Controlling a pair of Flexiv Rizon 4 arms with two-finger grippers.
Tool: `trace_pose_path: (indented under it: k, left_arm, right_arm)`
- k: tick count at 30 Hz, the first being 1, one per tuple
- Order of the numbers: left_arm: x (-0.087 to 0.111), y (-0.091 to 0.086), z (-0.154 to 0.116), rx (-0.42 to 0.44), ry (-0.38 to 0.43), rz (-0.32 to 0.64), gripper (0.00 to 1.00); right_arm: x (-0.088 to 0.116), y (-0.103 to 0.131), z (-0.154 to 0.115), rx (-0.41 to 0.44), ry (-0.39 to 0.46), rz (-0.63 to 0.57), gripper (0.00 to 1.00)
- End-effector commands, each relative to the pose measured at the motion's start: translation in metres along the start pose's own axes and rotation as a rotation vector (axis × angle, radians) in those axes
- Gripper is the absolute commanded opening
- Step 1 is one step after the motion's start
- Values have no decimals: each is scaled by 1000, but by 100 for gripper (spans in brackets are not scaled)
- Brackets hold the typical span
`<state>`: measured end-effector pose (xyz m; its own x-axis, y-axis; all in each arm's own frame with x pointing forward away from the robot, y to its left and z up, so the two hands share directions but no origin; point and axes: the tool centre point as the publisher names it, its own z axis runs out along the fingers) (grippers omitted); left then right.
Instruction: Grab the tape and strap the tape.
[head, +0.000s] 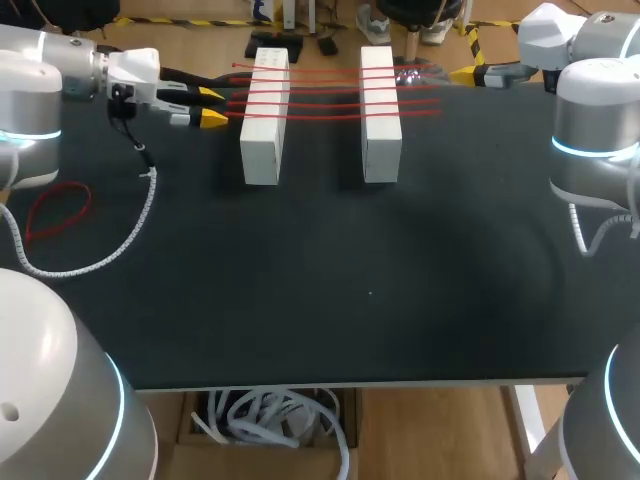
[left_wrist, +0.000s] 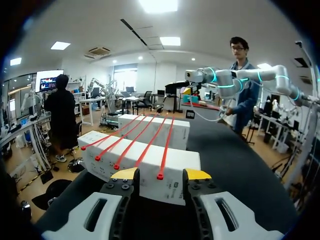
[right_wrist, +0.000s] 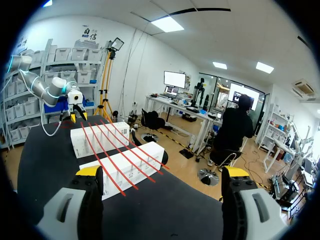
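While red tape (head: 320, 99) spans two white blocks (head: 262, 150), left gripper (head: 212, 107) parted, apparently empty, right gripper (right_wrist: 162, 172) spread wide.

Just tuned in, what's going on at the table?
Red tape strands are stretched across a left white block and a right white block on the table. The left end effector sits open just short of the left one, facing the strand ends, gripping nothing. The right end effector is open too, off beyond the right one. A red loop lies loose near the left arm.
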<state>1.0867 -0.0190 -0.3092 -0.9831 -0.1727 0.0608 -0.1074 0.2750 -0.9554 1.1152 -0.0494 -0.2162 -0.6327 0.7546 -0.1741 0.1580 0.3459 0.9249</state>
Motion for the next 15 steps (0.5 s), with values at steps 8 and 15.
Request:
trace_pose_path:
  k: [8,15]
  left_arm:
    - [-2,6,4,9,8,-7,25]
    - [-2,7,6,12,8,-10,14]
  right_arm:
    - [0,0,0,-1,0,0,100]
    - [0,0,0,-1,0,0,100]
